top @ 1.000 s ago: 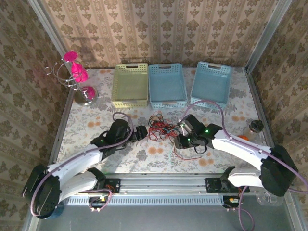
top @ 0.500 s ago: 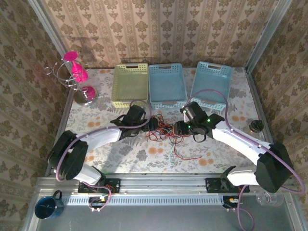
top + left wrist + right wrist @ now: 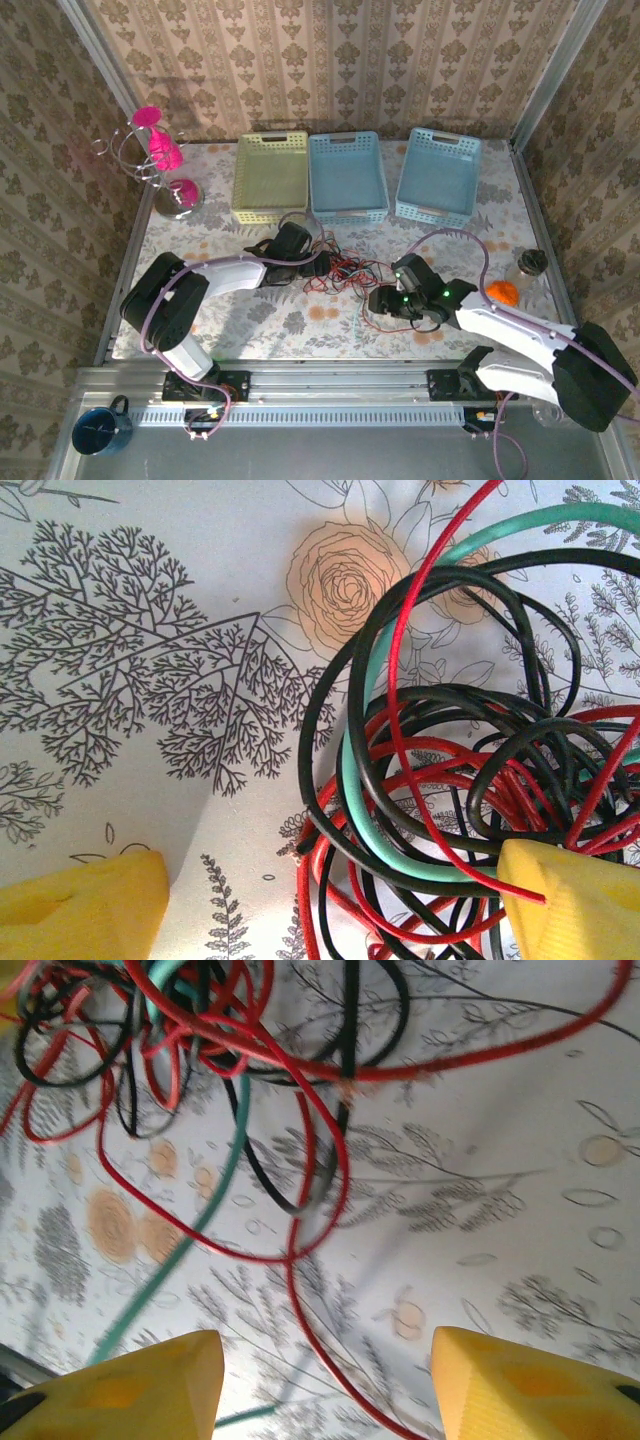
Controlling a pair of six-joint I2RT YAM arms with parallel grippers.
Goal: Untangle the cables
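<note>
Your left gripper holds its jaws spread wide, with the cables bunched between them and lying against one yellow finger, while your right gripper is likewise parted, the tangle just ahead of its tips and one red strand trailing between them.

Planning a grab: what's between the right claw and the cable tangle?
Right wrist view: tablecloth crossed by a red cable and a teal cable running from the tangle toward the right claw.

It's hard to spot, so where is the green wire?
In the left wrist view, the green wire curves through the red and black wires right of centre, on the flowered tablecloth.
</note>
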